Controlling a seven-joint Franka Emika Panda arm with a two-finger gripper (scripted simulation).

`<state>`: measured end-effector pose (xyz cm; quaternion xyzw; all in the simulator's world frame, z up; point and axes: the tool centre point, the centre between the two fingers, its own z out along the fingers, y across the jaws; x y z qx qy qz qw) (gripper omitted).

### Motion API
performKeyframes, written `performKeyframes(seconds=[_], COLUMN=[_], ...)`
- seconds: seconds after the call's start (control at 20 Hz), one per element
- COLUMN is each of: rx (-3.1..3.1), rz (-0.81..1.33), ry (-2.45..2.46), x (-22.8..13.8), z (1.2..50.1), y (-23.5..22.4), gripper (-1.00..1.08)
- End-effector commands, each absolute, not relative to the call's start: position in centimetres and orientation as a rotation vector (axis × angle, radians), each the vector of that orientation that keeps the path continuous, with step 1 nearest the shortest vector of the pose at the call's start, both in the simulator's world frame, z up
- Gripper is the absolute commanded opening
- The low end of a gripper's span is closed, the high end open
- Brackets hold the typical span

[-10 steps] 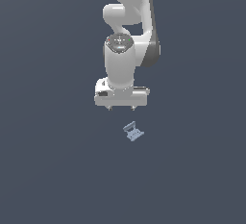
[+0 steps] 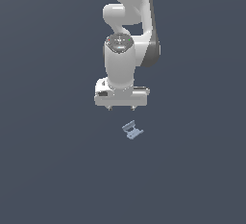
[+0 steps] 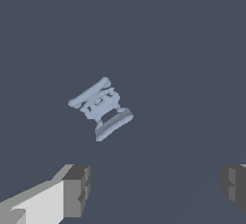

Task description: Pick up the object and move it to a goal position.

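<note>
The object (image 2: 132, 130) is a tiny pale blue-grey bracket-like piece lying on the dark grey floor, just below and a little to the exterior view's right of my white gripper (image 2: 121, 108). The gripper hangs above the floor and is open and empty, with its short fingertips (image 2: 109, 107) wide apart. In the wrist view the object (image 3: 101, 108) lies tilted, ahead of the gap between the two grey finger pads (image 3: 77, 190), and touches neither. The gripper's midpoint in the wrist view (image 3: 154, 188) is over bare floor.
The white arm (image 2: 127, 21) rises above the gripper at the top of the exterior view. The floor (image 2: 48, 170) is plain dark grey all around, and no goal marker shows.
The arm and gripper look to have shifted only slightly, if at all. The object lies where it was.
</note>
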<state>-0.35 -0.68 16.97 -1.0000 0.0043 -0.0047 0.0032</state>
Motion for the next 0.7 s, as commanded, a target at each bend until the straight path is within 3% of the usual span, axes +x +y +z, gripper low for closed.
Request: performKeyframes(seconds=[0.0,0.65], rx=[-3.135,-3.123], rz=[-0.015,-0.017], ry=[0.013,0.031], x=[-0.35,0.0], z=[16.97,16.92], y=[-0.68,-0.07], gripper=[0.28,0.28])
